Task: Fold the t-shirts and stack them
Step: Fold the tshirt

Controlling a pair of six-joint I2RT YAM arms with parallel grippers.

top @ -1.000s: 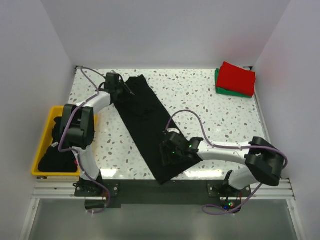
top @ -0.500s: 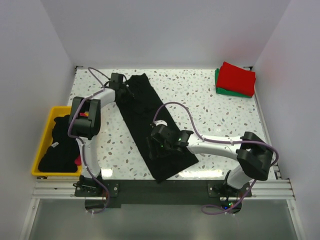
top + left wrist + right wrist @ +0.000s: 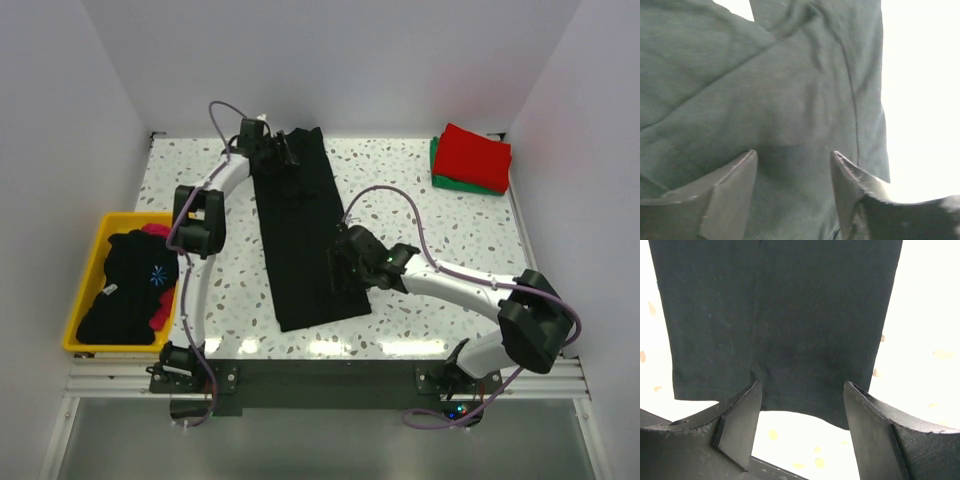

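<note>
At the 2 o'clock corner of the table (image 3: 450, 230), seen from overhead, a folded red shirt (image 3: 475, 152) lies on a folded green shirt (image 3: 438, 165); these two appear finished. Left of centre, the black shirt (image 3: 300, 240) lies flat as a long narrow strip running from 12 o'clock toward 6 o'clock, apparently with its sides turned in but not yet folded along its length. The left gripper (image 3: 793, 153) hangs over the strip's 12 o'clock end, jaws apart with cloth showing between them and nothing pinched. The right gripper (image 3: 802, 385) hangs over the strip toward its 6 o'clock hem, jaws wide, holding nothing. At 8 o'clock, just off the table's edge, a yellow bin (image 3: 78, 300) holds a dark heap (image 3: 125, 290) and some pink cloth (image 3: 155, 232), both unfolded. By this evidence the task is roughly half done: left are the black shirt's crosswise folds, its transfer to the stack, and the bin's contents.
</note>
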